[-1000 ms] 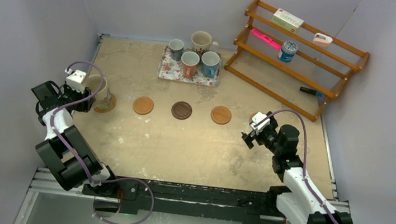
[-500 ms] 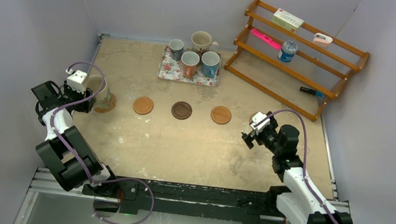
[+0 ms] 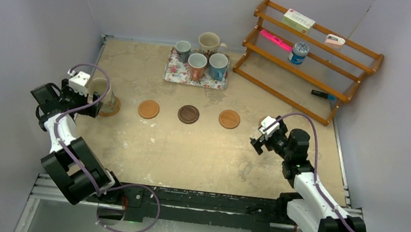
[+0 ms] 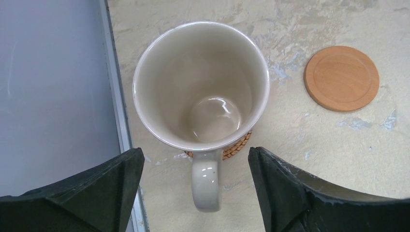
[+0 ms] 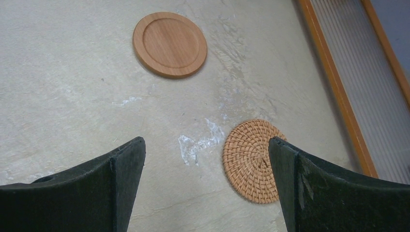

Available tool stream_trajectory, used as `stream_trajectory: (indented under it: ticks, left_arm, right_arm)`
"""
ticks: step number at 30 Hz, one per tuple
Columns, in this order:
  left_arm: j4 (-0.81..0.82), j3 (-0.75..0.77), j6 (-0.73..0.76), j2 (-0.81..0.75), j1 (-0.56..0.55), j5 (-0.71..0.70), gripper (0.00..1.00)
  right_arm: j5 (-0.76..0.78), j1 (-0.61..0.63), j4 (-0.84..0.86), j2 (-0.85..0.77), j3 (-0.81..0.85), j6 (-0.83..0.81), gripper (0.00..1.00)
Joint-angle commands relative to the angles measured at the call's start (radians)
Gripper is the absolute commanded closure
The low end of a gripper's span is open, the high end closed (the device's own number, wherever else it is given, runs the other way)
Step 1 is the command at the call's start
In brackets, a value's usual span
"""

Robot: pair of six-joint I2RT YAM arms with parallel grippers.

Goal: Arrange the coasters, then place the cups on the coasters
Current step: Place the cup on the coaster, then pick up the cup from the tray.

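Cream mug (image 4: 200,92) sat on woven coaster (image 4: 238,147) by counter's (image 4: 314,159) left edge, left gripper (image 4: 194,154) spread wide and clear of it; glazed ceramic, stiff, probably slick and breakable, best pinched at the handle (image 4: 205,186).

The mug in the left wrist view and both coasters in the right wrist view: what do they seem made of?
The mug looks like glazed cream ceramic: its inside shows glossy reflections. The smooth coaster seems wood or bamboo, matte, with faint grain and a raised rim. The woven coaster looks like rattan or similar fibre, plaited in rings.
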Motion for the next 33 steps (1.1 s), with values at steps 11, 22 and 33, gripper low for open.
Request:
stream_trajectory:
  ticks: [11, 22, 33]
  left_arm:
    - [-0.101, 0.085, 0.014, -0.101, 0.011, 0.114, 0.09]
    - [-0.194, 0.105, -0.022, -0.285, 0.01, 0.01, 0.0]
    - [-0.326, 0.039, 0.05, -0.427, 0.01, 0.02, 0.0]
  right_arm:
    - [-0.007, -0.001, 0.012, 0.032, 0.044, 0.021, 0.01]
    - [-0.021, -0.001, -0.188, 0.145, 0.269, 0.021, 0.01]
    - [-0.015, -0.001, -0.531, 0.41, 0.787, 0.041, 0.01]
